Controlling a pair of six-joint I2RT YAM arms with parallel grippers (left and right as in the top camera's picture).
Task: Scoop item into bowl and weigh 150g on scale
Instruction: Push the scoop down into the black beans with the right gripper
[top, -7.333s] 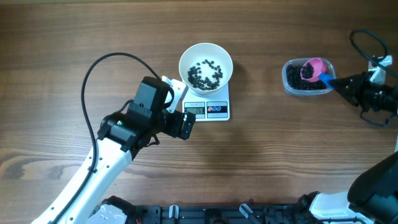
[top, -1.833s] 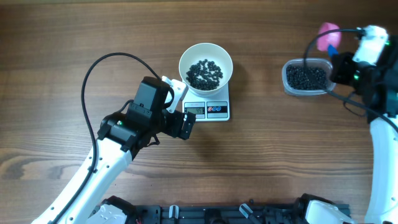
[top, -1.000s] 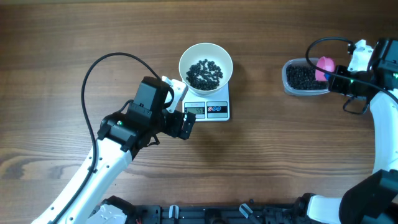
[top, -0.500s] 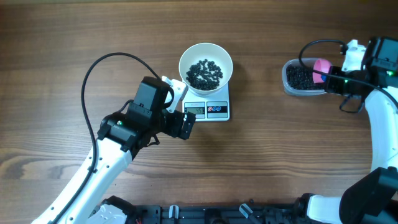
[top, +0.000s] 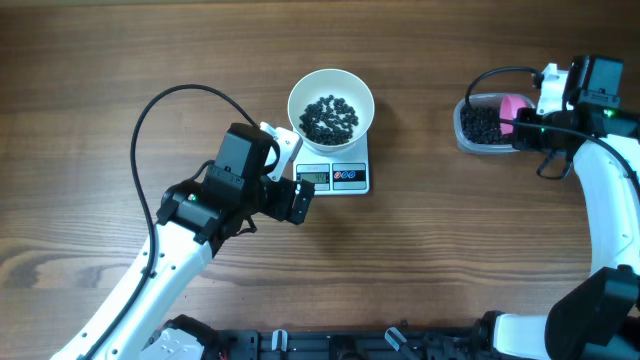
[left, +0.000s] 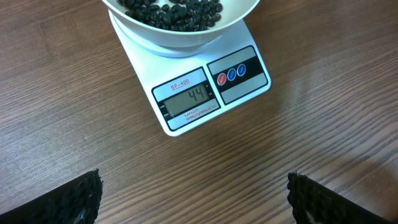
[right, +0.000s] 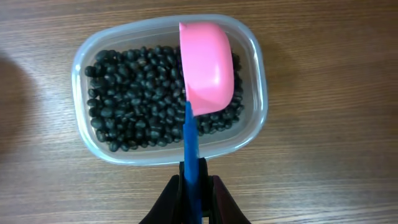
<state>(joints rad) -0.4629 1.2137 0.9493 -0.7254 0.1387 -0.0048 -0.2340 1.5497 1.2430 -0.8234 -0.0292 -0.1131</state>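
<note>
Black-padded left fingers (left: 196, 204) hang spread and empty before the scale (left: 186, 102), whose white bowl (top: 296, 98) holds black beans (top: 330, 117). Farther, toward the desk's (top: 450, 260) right edge, right fingers (right: 194, 191) clench a pink scoop's (right: 207, 68) blue handle over the bean-filled tub (right: 256, 121).

Bowl (top: 296, 96) sits on the far part of the scale (top: 333, 177), mid-bench (top: 450, 250), with beans (top: 330, 117) in it and the display edge sticking out toward the robot. Left hand (top: 290, 170) is just beside the scale's near-left corner. Tub (top: 461, 128), also with beans in it, lies well right of the scale at about the same depth; scoop (top: 513, 106) is over the tub's right end, handle running right into the right hand (right: 194, 186), just off the tub's edge.
</note>
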